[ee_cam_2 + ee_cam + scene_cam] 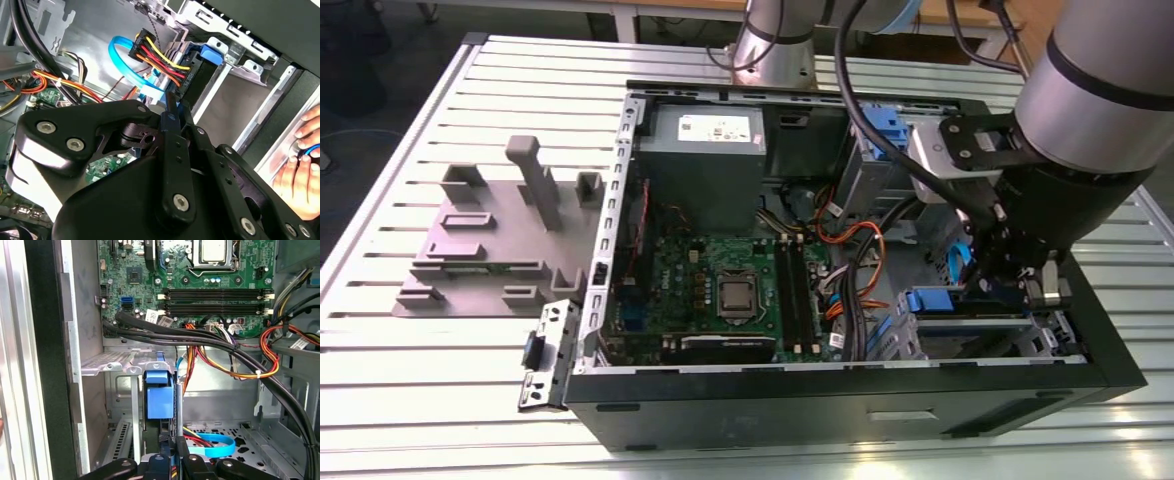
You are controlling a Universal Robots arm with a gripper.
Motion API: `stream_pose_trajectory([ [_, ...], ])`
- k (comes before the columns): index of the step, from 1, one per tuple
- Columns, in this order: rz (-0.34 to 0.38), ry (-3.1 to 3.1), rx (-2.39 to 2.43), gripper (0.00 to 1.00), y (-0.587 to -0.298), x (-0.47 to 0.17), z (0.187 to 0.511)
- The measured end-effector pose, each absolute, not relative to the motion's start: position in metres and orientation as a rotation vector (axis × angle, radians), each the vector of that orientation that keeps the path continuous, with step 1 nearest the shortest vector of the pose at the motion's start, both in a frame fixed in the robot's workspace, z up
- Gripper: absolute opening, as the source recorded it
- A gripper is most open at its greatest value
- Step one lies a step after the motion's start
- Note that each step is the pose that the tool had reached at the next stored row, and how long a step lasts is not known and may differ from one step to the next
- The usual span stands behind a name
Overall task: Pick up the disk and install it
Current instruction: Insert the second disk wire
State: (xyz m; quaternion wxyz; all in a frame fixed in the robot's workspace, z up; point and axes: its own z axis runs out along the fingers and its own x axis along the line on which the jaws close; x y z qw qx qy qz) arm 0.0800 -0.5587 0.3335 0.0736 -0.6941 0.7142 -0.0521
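gripper linkage, black, sits closest to the lens in the second wrist view and blocks most of the lower field. the gripper is clenched. its tip is just beside the disk.

disk position: standing on edge in the drive cage, in the case corner at the exterior view's right, near side. in the first wrist view i see its blue rail end between two upright cage edges, close on both sides. a wire plug with red, yellow and black leads meets the disk's end, and a blue flat cable loops away from the same end.

clearances:
- cage side: sheet-metal edges flank the disk closely. i see little free room there.
- case floor: a bare perforated patch lies open beside the cage, with the blue cable curled across part of it.
- above the cage: a black cable bundle runs along the board edge, near the cage top.
- case wall: the arm reaches in over the rim at the exterior view's right, and the gripper hangs just inside it.

a person's hand rests outside the case wall in the second wrist view.

a grey fixture stands on the table at the exterior view's left, well apart from the case.
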Motion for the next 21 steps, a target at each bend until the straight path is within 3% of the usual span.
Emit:
stream_pose_trajectory([
  [21, -0.146, 2.136, -2.081, 0.16, -0.5638, 0.08, 0.3334],
])
